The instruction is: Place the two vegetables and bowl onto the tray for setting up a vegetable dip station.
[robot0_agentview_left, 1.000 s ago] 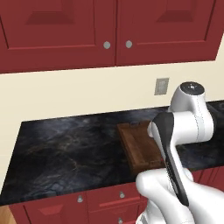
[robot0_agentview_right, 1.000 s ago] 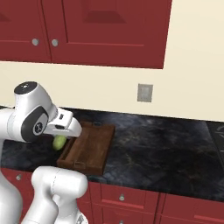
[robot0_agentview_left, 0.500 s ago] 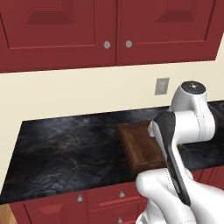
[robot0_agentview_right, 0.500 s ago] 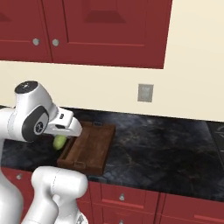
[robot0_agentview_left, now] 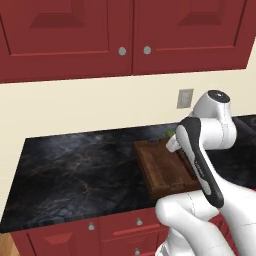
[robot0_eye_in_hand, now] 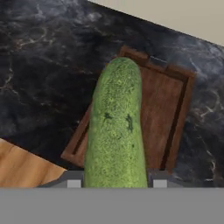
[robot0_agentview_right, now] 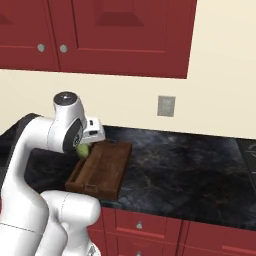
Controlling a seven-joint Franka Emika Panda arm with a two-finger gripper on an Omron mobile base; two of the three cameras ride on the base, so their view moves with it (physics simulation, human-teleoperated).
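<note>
claw (robot0_eye_in_hand: 114, 181): clamped on cucumber (robot0_eye_in_hand: 116, 127), hovering over the tray (robot0_eye_in_hand: 175, 113)
cucumber: clear of the tray floor, long axis runs out from the claw, roughly along the tray's length
tray: on worktop (robot0_agentview_left: 75, 165), bare, directly below the claw
next: probably lower, release

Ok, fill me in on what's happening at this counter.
The robot arm is carrying a green cucumber, gripped between the fingers of its gripper, and holds it above the dark wooden tray on the black marble counter. In the hand view the cucumber points out over the tray's floor, near its left rim. From the right base view the cucumber peeks out below the hand at the tray's far left corner. The tray looks bare, so this vegetable is not yet set down.
</note>
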